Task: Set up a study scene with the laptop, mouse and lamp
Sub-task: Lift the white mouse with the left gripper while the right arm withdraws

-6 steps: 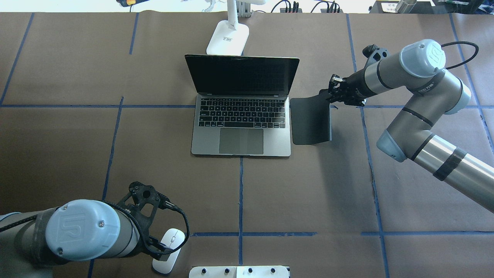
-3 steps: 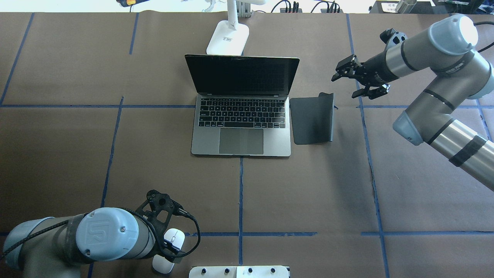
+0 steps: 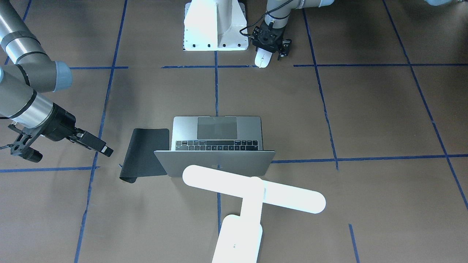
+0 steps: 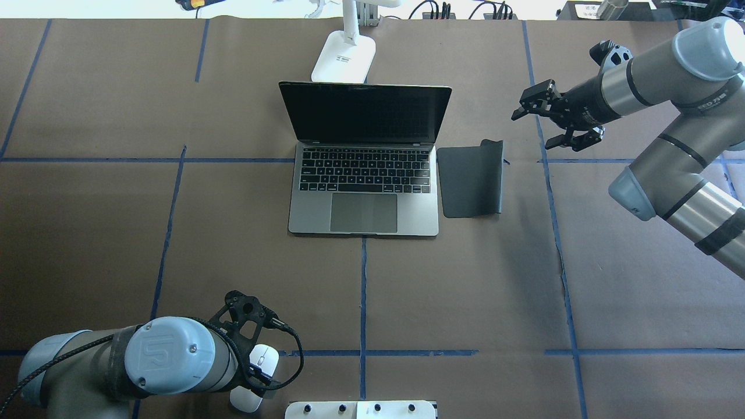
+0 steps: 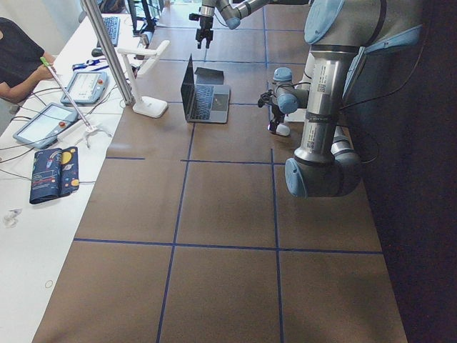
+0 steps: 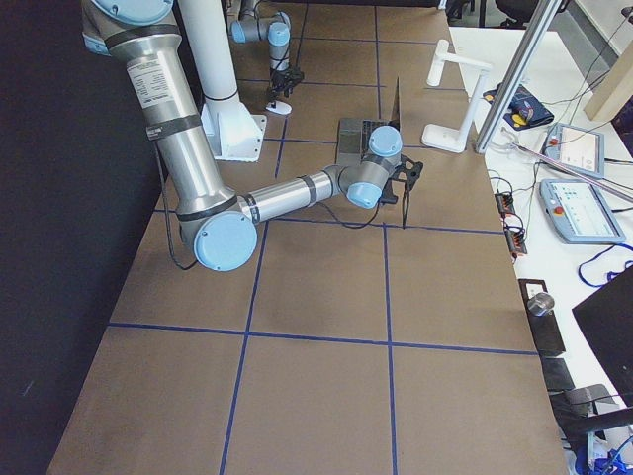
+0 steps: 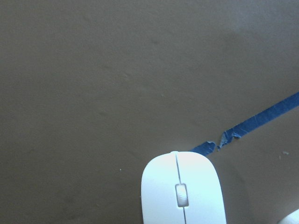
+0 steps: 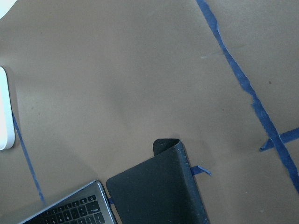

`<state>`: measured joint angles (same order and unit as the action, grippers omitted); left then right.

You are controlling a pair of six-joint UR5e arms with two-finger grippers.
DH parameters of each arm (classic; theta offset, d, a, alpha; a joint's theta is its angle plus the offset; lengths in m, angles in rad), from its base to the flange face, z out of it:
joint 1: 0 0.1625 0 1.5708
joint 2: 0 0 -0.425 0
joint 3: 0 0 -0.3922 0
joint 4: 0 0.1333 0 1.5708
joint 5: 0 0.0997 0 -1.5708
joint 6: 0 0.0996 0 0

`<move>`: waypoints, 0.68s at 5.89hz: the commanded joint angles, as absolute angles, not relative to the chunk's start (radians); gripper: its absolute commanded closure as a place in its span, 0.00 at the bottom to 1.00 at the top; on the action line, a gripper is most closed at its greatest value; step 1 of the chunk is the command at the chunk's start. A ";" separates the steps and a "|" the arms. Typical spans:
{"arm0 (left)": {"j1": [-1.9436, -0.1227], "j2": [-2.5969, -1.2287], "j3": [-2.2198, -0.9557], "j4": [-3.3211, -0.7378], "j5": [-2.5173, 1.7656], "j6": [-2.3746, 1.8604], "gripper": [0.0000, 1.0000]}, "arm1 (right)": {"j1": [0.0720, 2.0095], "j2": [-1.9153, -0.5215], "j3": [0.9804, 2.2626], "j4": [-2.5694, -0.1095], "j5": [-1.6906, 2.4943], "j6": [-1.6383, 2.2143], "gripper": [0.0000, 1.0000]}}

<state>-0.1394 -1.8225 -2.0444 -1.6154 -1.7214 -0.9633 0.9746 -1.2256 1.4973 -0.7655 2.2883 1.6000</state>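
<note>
The laptop [image 4: 364, 192] stands open at the table's middle, screen dark. Behind it is the lamp, its white base [image 4: 344, 57] on the table and its T-shaped head [image 3: 254, 188] lit over the lid. The white mouse [image 4: 260, 359] lies near the robot's edge, also in the left wrist view [image 7: 183, 191]. My left gripper [image 3: 271, 45] hangs over the mouse's rear half, and it looks open, its fingers out of the wrist view. My right gripper [image 4: 532, 128] is open in the air, to the right of and beyond the black mouse pad [image 4: 468, 183], holding nothing.
The mouse pad lies right of the laptop with its far right corner [image 8: 168, 144] curled up. The white robot pedestal [image 3: 215, 25] stands beside the mouse. A person [image 5: 18, 61] sits at a side bench with tablets. Blue tape lines [image 4: 362, 291] cross the brown table cover.
My right gripper has left the mouse pad's far corner, opened and pulled away to the right. The left wrist has shifted further over the mouse. The mouse has not moved.
</note>
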 commanded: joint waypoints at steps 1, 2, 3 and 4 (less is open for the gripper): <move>-0.109 -1.830 -2.033 -1.615 -1.695 -0.962 0.00 | 0.968 -1.224 1.499 -0.765 2.281 1.600 0.00; -0.106 -1.838 -2.031 -1.615 -1.692 -0.960 0.00 | 0.965 -1.226 1.499 -0.765 2.278 1.600 0.00; -0.104 -1.839 -2.026 -1.615 -1.692 -0.957 0.00 | 0.965 -1.226 1.499 -0.765 2.281 1.600 0.00; -0.104 -1.841 -2.023 -1.615 -1.692 -0.954 0.00 | 0.966 -1.226 1.499 -0.765 2.284 1.600 0.00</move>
